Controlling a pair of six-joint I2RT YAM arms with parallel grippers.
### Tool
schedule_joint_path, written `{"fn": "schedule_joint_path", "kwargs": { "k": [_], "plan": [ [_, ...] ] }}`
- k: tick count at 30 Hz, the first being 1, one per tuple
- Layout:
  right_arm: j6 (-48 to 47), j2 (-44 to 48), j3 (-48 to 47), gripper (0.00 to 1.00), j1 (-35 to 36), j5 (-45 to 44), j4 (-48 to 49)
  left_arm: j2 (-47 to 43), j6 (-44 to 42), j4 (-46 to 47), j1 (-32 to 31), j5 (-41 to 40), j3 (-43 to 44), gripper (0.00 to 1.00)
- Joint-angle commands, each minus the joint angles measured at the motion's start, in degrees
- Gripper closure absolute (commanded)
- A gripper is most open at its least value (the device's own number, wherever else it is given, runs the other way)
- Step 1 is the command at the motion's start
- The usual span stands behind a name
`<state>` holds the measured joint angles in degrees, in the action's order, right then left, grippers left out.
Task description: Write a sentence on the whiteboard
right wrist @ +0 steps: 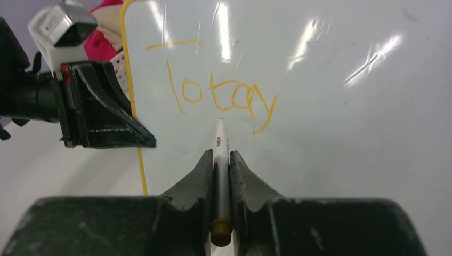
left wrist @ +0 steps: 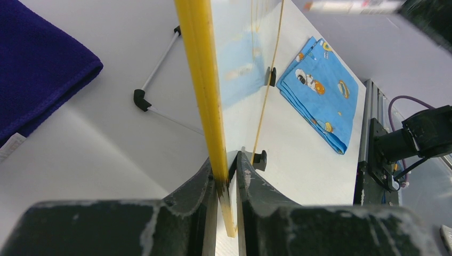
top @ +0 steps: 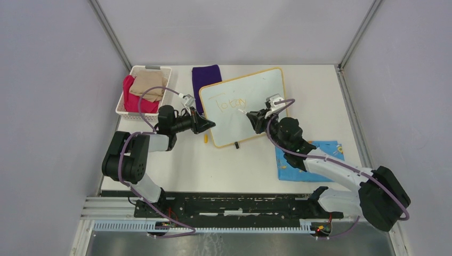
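Observation:
The whiteboard [top: 264, 90] lies tilted on the table, its yellow-orange frame [left wrist: 200, 69] running edge-on through the left wrist view. My left gripper [top: 209, 125] [left wrist: 226, 170] is shut on the board's left edge. My right gripper [top: 249, 114] [right wrist: 222, 160] is shut on a white marker [right wrist: 222, 144] with a yellow end cap, over the board's middle. The sentence reads only "Totay" [right wrist: 213, 93] [top: 230, 103] in orange. The marker's tip sits just below that word; I cannot tell whether it touches the board.
A white basket [top: 123, 109] with pink and beige cloths stands at the far left. A purple cloth [top: 205, 77] lies behind the board. A blue cartoon-print cloth [top: 309, 160] [left wrist: 320, 90] lies at the near right. A small yellow piece [top: 206, 138] lies by the board's near-left edge.

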<state>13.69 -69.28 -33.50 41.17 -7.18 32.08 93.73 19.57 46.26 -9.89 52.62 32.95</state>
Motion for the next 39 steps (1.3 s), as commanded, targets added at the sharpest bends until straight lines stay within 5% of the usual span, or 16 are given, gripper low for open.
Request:
{"fn": "schedule_joint_path", "kwargs": {
  "k": [1, 39],
  "plan": [
    [1.3, 6.0, -0.9, 1.00, -2.8, -2.4, 5.5, 1.0, -6.4, -5.7, -0.8, -4.6, -0.2, 0.98],
    [1.5, -4.0, -7.0, 1.00, -7.6, -4.3, 4.0, 1.3, -6.6, -5.9, -0.8, -4.6, -0.1, 0.98]
  ]
}}
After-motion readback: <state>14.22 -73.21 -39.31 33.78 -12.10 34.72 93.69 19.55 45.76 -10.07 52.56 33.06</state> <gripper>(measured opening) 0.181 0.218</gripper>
